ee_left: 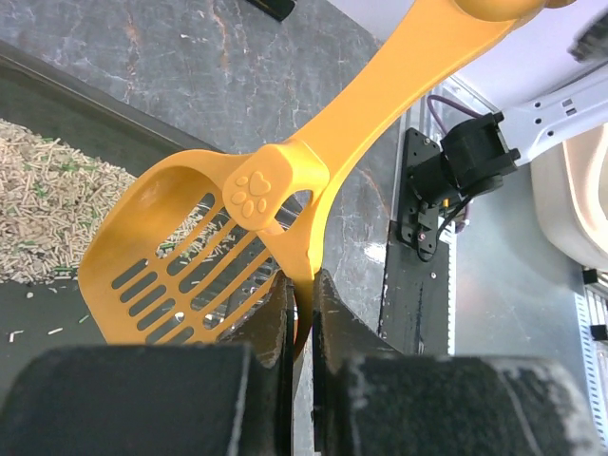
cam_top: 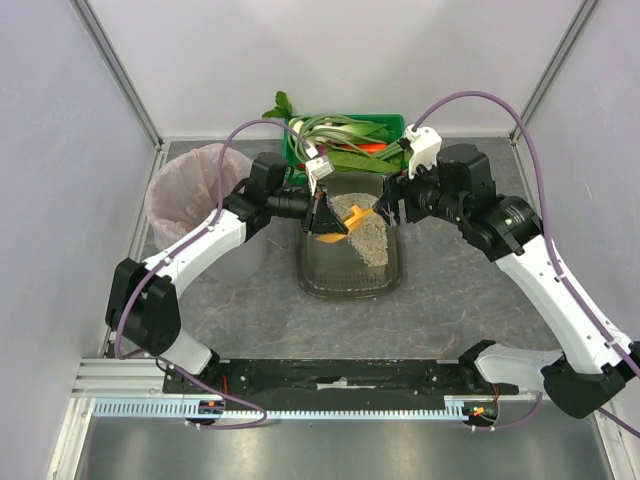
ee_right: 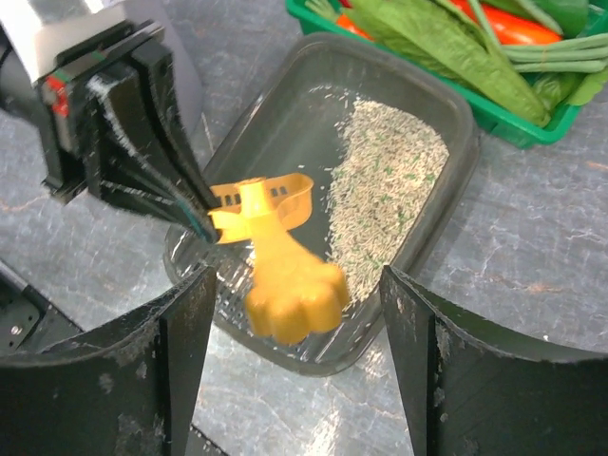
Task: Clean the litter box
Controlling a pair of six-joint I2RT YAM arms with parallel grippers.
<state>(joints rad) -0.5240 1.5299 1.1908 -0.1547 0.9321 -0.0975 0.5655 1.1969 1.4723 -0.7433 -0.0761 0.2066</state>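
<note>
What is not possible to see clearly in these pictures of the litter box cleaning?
- Top view: part of the scoop, hidden by the left gripper.
- Left wrist view: the scoop's handle end, cut off by the top edge; most of the litter box, cut off by the left edge.
- Right wrist view: any waste in the litter, too small to tell; the green crate, cut off by the top edge.

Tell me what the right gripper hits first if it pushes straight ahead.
Probably the scoop handle, centred between the right gripper's open jaws; the left gripper holds the scoop. The litter box lies beyond. Depth unclear.
</note>
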